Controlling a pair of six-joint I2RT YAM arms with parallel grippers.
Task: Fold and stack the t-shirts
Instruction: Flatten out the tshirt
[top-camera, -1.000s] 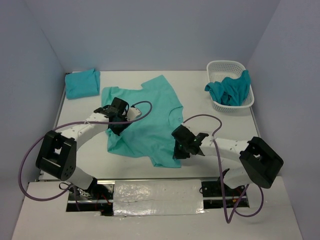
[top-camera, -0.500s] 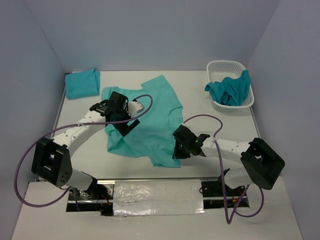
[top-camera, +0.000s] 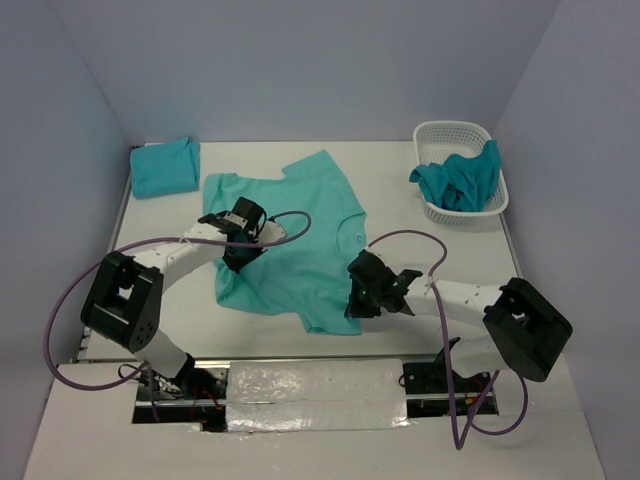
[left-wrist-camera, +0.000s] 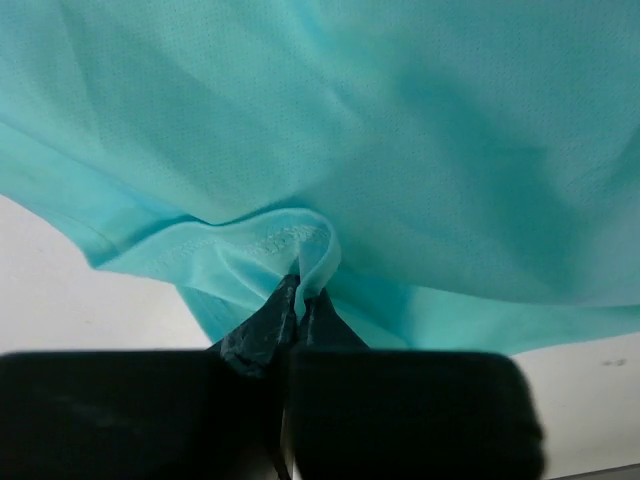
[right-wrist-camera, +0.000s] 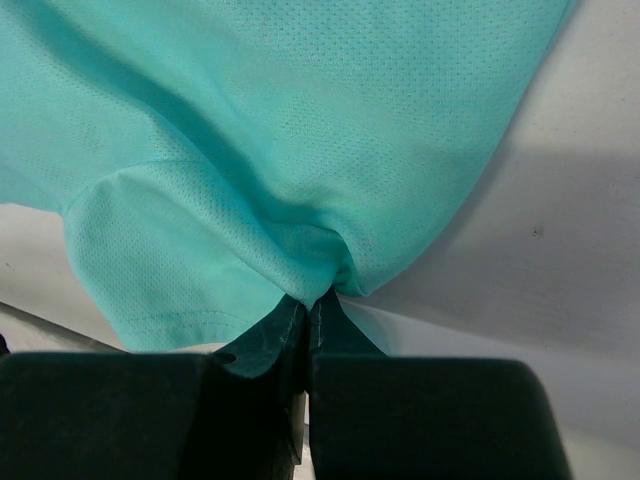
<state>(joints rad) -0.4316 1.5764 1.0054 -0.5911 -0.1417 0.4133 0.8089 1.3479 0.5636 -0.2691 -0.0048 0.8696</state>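
The left gripper (left-wrist-camera: 300, 300) is pinched narrow on a raised fold near the left edge of the spread turquoise short-sleeved cloth t-shirt (top-camera: 300, 225). The right gripper (right-wrist-camera: 307, 303) is closed tight on a pucker at its near right corner, beside a sleeve. The shirt lies flat mid-table, so the step in hand looks like the grasp that opens a fold. The next move likely calls for both grippers to open and close again at the same spots — then on to the folded teal shirt (top-camera: 165, 167) at the far left corner.
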